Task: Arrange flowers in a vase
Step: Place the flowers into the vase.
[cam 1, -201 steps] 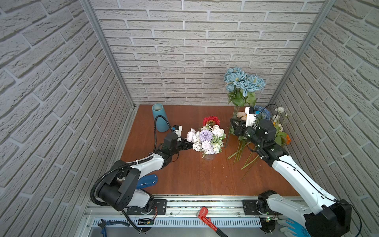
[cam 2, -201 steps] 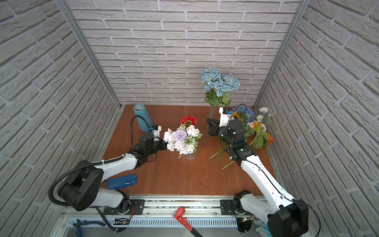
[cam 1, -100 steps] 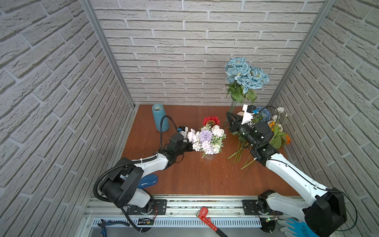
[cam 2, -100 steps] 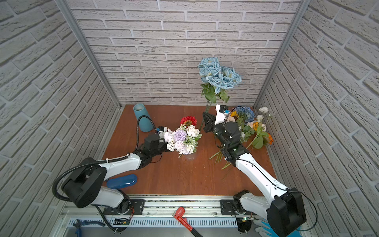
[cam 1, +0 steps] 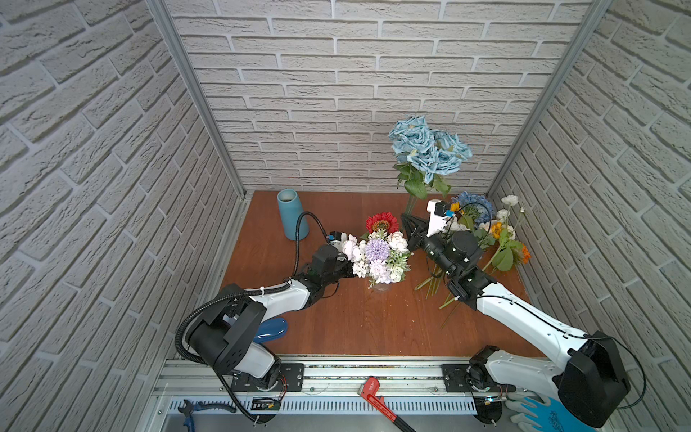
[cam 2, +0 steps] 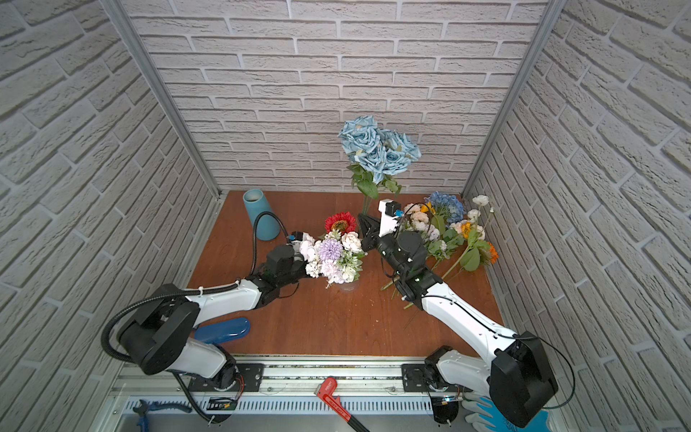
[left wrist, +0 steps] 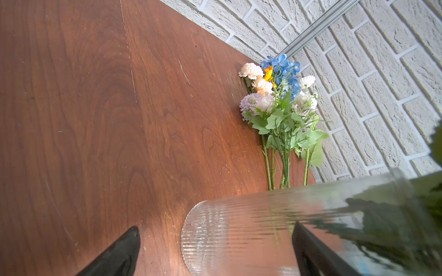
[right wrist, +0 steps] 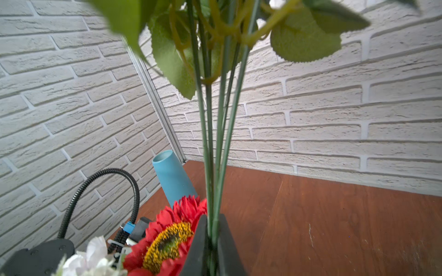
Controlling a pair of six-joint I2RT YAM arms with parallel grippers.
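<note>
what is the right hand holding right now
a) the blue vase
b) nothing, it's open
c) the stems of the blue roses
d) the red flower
c: the right wrist view shows the right hand shut on a bundle of thin green stems, and in a top view those stems lead up to the blue roses.

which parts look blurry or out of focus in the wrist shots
Left wrist view: the glass vase close up is smeared, the loose flowers beyond sharp. Right wrist view: the leaves near the lens are soft, the brick wall crisp.
</note>
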